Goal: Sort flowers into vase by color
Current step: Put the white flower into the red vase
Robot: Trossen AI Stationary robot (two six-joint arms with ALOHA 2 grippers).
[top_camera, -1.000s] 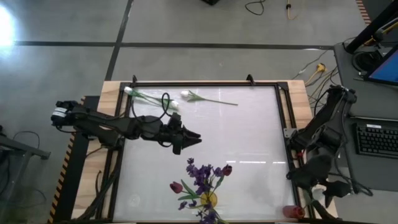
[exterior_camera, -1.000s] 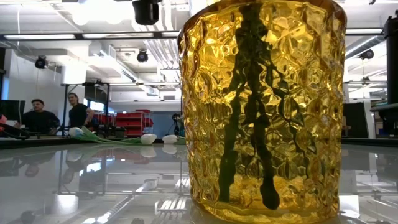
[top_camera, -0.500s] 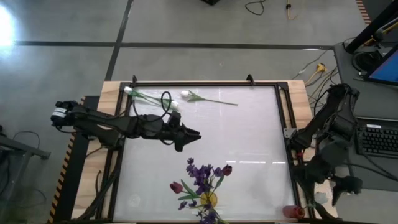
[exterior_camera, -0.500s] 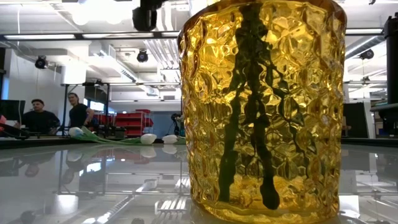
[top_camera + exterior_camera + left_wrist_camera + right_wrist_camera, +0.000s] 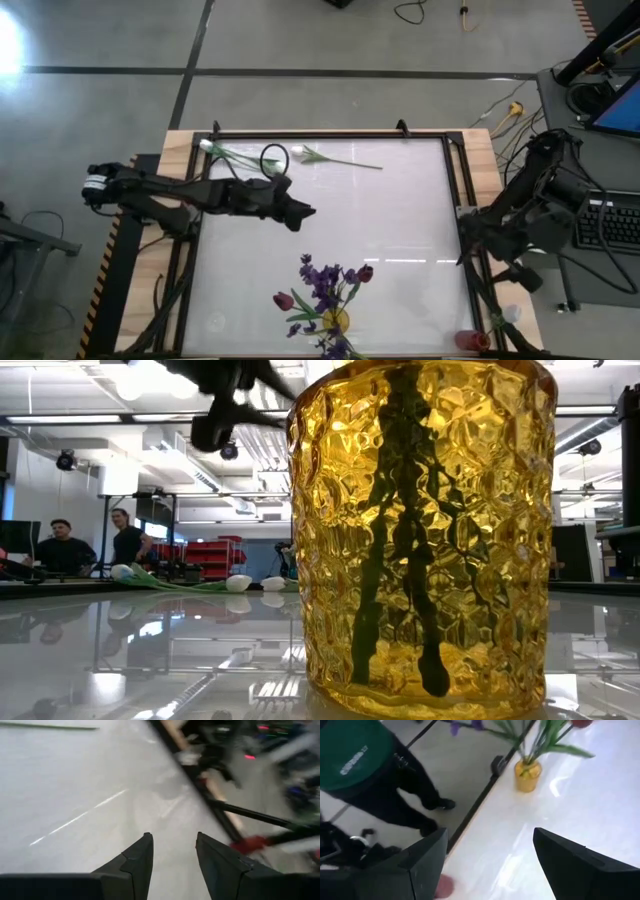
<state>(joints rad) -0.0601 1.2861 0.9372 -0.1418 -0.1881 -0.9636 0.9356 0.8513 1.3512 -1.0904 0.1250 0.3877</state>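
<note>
Your left pincer has pulled back a little toward the white flowers at the desk's far edge, fingers apart and empty. Your right pincer, released too, has swung over the desk's side. Purple and red flowers seem already in the yellow vase; the white ones wait.

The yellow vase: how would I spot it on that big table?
Look at the white table from above and follow its near edge, the one opposite the three white tulips. The yellow glass vase stands there, near the middle. It is upright, with purple sprigs and dark red tulip buds fanning out of it.
</note>
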